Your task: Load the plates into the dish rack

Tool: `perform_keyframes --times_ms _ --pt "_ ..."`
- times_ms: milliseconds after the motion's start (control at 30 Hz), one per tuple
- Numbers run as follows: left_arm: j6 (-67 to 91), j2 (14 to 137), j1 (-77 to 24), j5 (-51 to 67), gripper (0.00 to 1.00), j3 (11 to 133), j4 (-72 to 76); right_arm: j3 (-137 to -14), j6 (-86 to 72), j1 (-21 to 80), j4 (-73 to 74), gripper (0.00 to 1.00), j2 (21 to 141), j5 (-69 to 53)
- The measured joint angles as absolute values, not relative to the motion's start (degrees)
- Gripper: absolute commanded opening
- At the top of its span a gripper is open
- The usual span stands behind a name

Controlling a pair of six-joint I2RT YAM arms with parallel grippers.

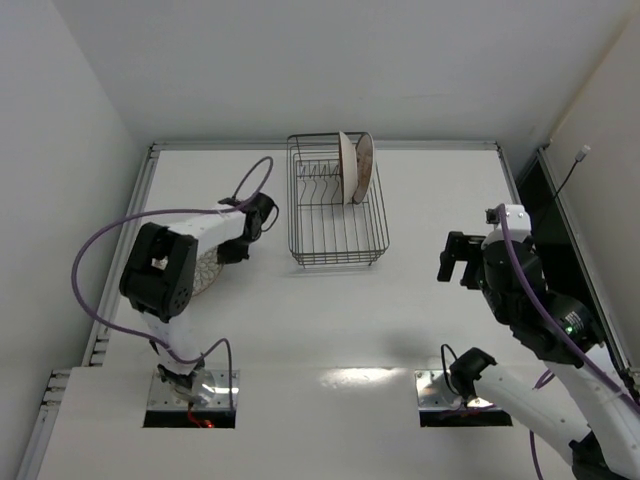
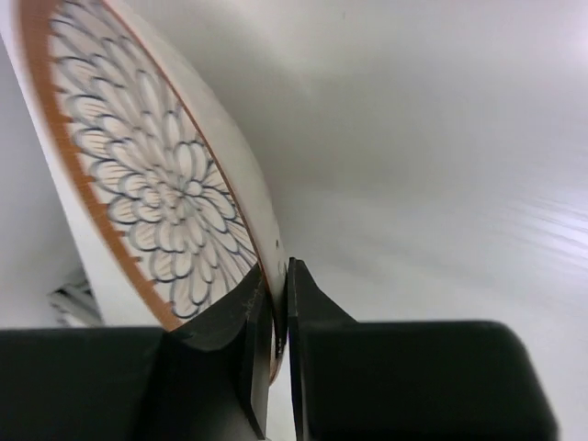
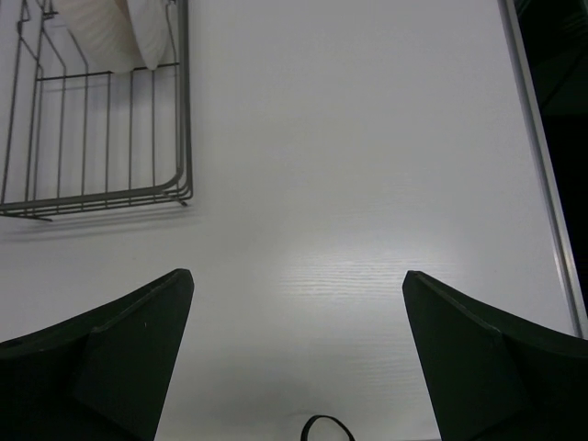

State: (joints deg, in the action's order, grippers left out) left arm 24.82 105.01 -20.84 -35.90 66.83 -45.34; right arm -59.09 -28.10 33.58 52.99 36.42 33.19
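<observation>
The black wire dish rack point(image 1: 338, 225) stands at the far middle of the table. Two plates point(image 1: 355, 168) stand upright in its far right end, and their pale lower parts show in the right wrist view point(image 3: 110, 32) inside the rack point(image 3: 101, 138). My left gripper point(image 1: 229, 252) is left of the rack and shut on the rim of a third plate point(image 1: 207, 272), which is mostly hidden under the arm. In the left wrist view this brown-rimmed mandala plate point(image 2: 156, 184) is tilted on edge, its rim pinched in my left gripper point(image 2: 278, 308). My right gripper point(image 1: 458, 258) point(image 3: 299, 303) is open and empty, right of the rack.
Raised rails run along the table's left edge point(image 1: 135, 230) and right edge point(image 1: 515, 190). A dark gap point(image 3: 560, 55) lies beyond the right rail. White walls close in on the far side and both sides. A purple cable point(image 1: 150, 215) loops above the left arm.
</observation>
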Motion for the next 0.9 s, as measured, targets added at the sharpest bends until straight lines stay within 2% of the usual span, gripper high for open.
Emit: perform_keyframes --times_ms 133,300,333,400,600,767,900 --pt "29.6 99.2 -20.6 -29.7 0.00 75.1 -49.8 -58.4 -29.1 33.6 55.5 0.95 36.2 36.0" --pt "33.3 98.1 -20.9 -23.9 0.00 93.6 -51.4 -57.7 -29.4 33.6 55.5 0.95 34.6 38.1" --pt "33.8 97.6 -20.9 -22.4 0.00 96.9 -51.4 -57.4 -29.4 33.6 55.5 1.00 34.5 38.5" --pt "34.7 96.9 -20.9 -19.6 0.00 102.2 -52.6 -56.5 -29.6 33.6 55.3 1.00 34.5 39.2" --pt "36.3 95.8 -20.9 -9.9 0.00 113.6 -55.4 -51.3 -31.1 33.6 53.6 1.00 32.6 39.9" --pt "37.1 94.9 -19.4 1.9 0.00 112.9 -50.9 -50.3 -31.7 34.0 52.6 1.00 28.3 40.1" --pt "38.5 93.1 -16.1 14.2 0.00 103.4 -40.1 -49.7 -32.0 34.3 51.9 1.00 23.8 40.3"
